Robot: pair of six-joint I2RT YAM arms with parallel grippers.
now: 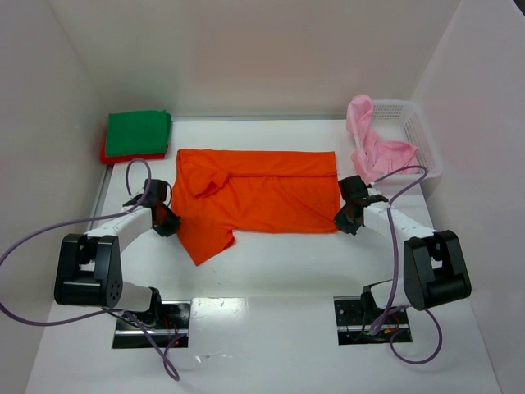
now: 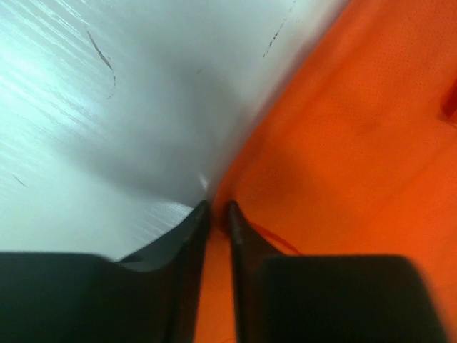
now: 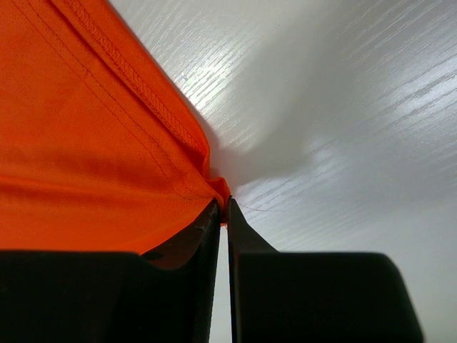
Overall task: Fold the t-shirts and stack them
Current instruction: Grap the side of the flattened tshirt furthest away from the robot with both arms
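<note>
The orange t-shirt lies spread in the middle of the table, its far part folded over and one sleeve sticking out at the near left. My left gripper is closing on its left edge, with cloth showing between the fingers. My right gripper is shut on its near right corner. A folded green t-shirt lies on a red one at the far left. The pale pink t-shirt hangs out of the basket at the far right.
The white lattice basket stands at the far right against the wall. White walls close in the table on the left, back and right. Purple cables loop over both arms.
</note>
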